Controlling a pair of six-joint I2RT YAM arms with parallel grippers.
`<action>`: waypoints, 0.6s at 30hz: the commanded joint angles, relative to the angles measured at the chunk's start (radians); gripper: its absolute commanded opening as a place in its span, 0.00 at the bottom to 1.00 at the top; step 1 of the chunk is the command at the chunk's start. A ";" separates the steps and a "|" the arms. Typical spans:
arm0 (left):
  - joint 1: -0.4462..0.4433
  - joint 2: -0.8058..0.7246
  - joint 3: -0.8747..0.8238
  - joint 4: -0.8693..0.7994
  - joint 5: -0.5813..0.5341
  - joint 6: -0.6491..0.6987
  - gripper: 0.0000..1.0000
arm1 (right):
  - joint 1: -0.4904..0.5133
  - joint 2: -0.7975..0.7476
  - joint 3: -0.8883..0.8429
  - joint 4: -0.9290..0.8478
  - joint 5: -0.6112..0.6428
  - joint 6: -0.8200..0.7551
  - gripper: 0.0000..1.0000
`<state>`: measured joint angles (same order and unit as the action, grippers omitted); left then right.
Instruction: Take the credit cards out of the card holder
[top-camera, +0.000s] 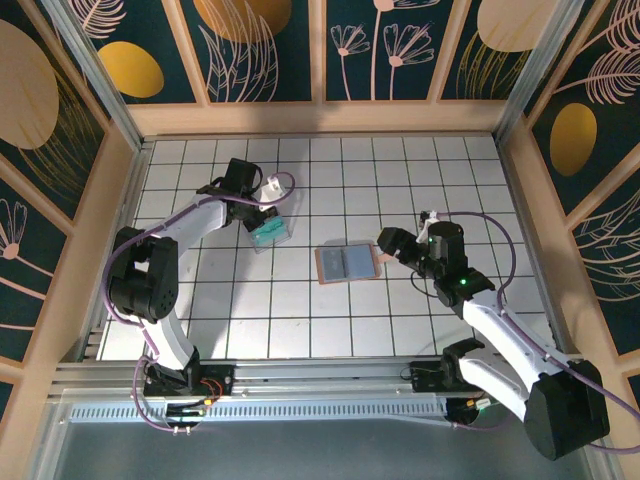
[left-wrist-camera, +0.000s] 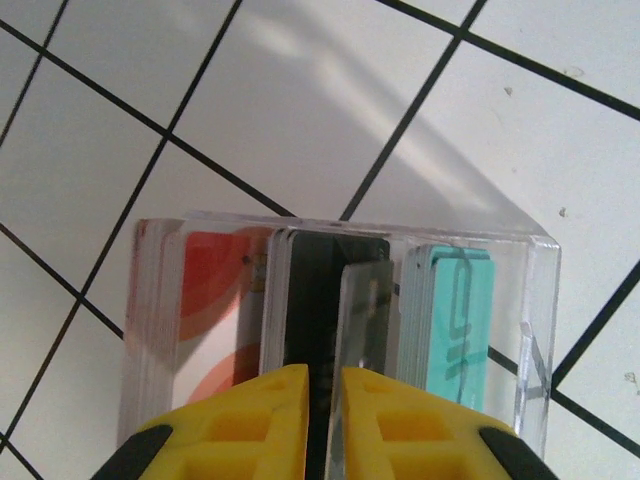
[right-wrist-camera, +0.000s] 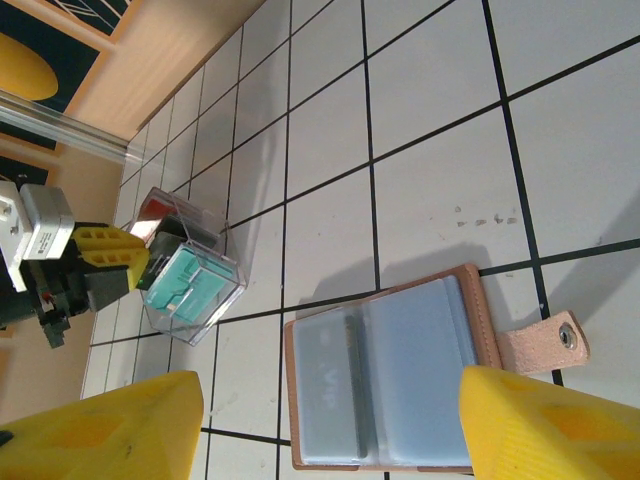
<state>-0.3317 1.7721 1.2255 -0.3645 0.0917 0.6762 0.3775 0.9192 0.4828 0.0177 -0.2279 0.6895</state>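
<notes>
- This is a robot test cell of the lab kind: the left arm (top-camera: 150, 270) and the right arm (top-camera: 500, 325) are bolted to an aluminium rail (top-camera: 320, 380) at the near edge.
- The worktop (top-camera: 330, 320) is white, ruled with a black grid.
- Wooden-framed wall panels (top-camera: 260, 50), printed with leaves and gold ovals, box it in on three sides.

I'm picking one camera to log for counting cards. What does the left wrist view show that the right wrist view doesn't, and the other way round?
Left wrist, not right wrist: a black card and a pale grey card standing side by side in the middle of the box.
Right wrist, not left wrist: the wallet lying open and flat with its side tab, and the right tool, partly open.
Both: the clear box, the teal card, the red-orange card, the left tool at the box, and the tiled table.
</notes>
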 joint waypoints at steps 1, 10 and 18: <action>0.008 -0.001 0.040 -0.029 -0.016 -0.019 0.18 | 0.003 0.007 0.025 0.007 0.013 0.007 0.68; 0.005 -0.110 0.050 -0.005 -0.027 -0.130 0.31 | 0.078 0.063 0.059 -0.075 0.137 -0.045 0.59; -0.079 -0.264 -0.044 0.165 -0.109 -0.385 0.80 | 0.309 0.296 0.216 -0.200 0.356 -0.115 0.55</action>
<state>-0.3725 1.5574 1.2209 -0.2790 0.0166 0.4290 0.6426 1.1591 0.6434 -0.1181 0.0120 0.6205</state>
